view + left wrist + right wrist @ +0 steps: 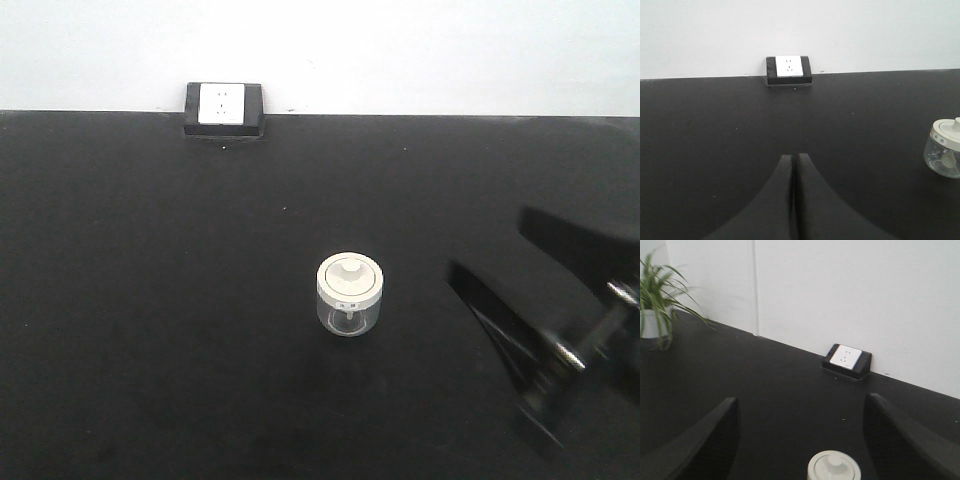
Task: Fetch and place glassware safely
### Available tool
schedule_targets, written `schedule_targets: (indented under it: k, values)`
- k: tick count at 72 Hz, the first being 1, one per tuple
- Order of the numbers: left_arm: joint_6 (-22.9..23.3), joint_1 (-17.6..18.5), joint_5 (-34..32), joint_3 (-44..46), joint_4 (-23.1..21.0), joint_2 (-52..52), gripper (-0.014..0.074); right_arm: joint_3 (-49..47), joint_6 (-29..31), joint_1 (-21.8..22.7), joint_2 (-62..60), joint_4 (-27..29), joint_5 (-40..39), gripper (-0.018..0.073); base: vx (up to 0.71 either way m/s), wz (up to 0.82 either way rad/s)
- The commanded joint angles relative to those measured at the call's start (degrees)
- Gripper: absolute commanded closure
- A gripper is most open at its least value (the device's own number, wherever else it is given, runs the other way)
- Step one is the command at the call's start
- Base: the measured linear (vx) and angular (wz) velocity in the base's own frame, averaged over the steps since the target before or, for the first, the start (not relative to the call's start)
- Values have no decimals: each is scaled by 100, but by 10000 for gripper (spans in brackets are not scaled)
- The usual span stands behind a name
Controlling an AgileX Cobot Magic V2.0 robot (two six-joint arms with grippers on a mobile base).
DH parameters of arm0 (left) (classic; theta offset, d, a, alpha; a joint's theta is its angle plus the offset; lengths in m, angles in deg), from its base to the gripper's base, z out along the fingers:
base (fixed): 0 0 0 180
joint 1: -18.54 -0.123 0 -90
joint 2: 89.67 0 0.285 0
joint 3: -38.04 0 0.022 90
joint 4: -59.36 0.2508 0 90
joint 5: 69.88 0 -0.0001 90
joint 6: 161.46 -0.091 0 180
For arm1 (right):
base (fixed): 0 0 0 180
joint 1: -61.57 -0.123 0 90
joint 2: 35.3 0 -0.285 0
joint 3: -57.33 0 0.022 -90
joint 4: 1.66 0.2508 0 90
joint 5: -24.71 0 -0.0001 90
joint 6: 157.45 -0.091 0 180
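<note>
Jar (349,294) sits mid-surface (150,300), socket (224,108) at eleven o'clock. Right gripper (799,440), fingers apart, frames it; left gripper (793,165) pressed together. Light, brittle, slick glass: grip the wall, not the lid.

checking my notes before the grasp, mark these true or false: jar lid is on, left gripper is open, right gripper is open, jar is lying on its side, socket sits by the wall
1. The jar has its lid on: true.
2. The left gripper is open: false, its fingers are pressed together.
3. The right gripper is open: true, and it holds nothing.
4. The jar lies on its side: false, it stands upright on the black table.
5. The socket sits at the table's far edge by the wall: true.
</note>
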Motion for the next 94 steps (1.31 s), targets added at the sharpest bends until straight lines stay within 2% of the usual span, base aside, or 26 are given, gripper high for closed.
schedule_targets:
  k: [1,18,38,46,51,58,60,94]
  values:
    - [-9,13,-407,164,-69,-110,603,284,71,10,-735,60,46,53,0,0]
    - [-9,13,-407,164,-69,-110,603,1206,71,10,-2196,17,609,53,0,0]
    - [-9,13,-407,164,-69,-110,603,1408,77,10,-3168,-20,1170,85,0,0]
    - [-9,13,-407,164,-69,-110,603,1408,77,10,-3211,-44,1174,187,0,0]
    - [-9,13,-407,164,-69,-110,603,1408,77,10,-3211,-44,1186,313,0,0]
    - [-9,13,-407,164,-69,-110,603,1408,77,10,-3211,-45,1186,544,0,0]
    - [-9,13,-407,164,-69,-110,603,1408,74,10,-3211,-45,1186,575,0,0]
    - [-9,13,-407,164,-69,-110,603,1408,66,10,-3211,-13,1179,567,0,0]
